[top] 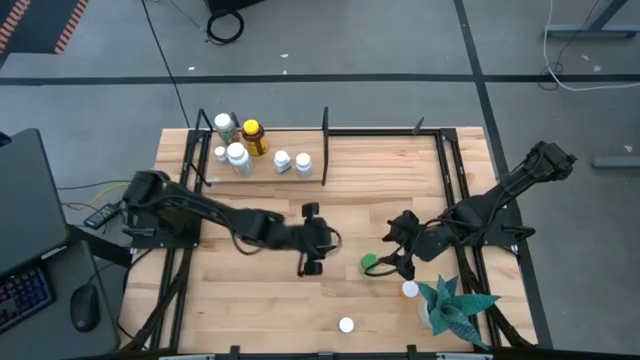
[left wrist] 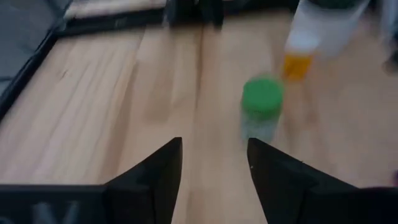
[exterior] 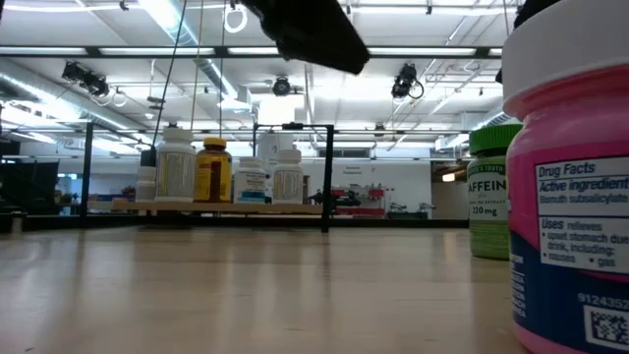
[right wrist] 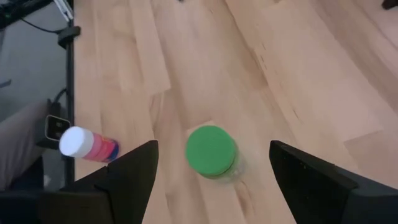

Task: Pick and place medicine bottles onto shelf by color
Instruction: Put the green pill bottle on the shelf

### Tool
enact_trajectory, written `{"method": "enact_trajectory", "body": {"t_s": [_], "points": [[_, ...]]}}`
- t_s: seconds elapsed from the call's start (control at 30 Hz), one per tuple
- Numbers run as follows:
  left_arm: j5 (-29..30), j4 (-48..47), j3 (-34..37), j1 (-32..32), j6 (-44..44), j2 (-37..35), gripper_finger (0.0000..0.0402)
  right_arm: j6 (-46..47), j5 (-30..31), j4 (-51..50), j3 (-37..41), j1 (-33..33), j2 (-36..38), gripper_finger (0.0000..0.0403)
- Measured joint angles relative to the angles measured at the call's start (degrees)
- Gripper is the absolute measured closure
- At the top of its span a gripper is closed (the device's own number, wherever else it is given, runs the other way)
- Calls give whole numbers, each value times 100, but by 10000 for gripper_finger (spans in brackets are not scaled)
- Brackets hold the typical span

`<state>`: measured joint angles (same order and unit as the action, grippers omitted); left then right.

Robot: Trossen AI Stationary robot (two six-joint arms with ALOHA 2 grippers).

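Teal spiky plant (top: pixel 455 305) sitting at near right corner of wooden tabletop (top: pixel 250 300). Laptop (top: pixel 25 230) and mouse (top: pixel 85 306) lying off table's left side. Black cable coil (top: pixel 224 27) resting on grey floor, far side.

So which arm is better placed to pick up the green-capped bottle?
Probably the right: the right gripper hangs open directly above the green-capped bottle, fingers either side. The left gripper sits farther off.
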<state>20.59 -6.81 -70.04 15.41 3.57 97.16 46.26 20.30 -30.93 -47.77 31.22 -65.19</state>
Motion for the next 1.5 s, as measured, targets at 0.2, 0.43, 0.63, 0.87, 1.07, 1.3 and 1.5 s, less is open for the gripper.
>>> {"method": "enact_trajectory", "body": {"t_s": [0.2,0.43,0.63,0.87,1.07,1.3,1.5], "points": [[-513,1820,1321,-218,193,-708,210,-243,-57,-2,-2,-56,-186,89],[-540,4040,2512,-223,444,-664,224,-585,-586,68,-2,-356,-325,95],[-522,4619,2837,-389,573,-651,226,-806,-815,-36,-45,-524,-425,96],[-521,4671,2843,-604,390,-651,222,-1122,-820,-1285,-1199,-632,-1242,96],[-521,4166,2842,-547,542,-651,229,-1377,-869,-2408,-2593,-634,-2337,94],[-523,3016,2843,-351,630,-690,228,-1207,-1135,-3498,-3447,-721,-3489,75],[-238,2887,2843,-203,810,-692,237,-927,-1844,-3464,-3475,-909,-3810,41]]}}
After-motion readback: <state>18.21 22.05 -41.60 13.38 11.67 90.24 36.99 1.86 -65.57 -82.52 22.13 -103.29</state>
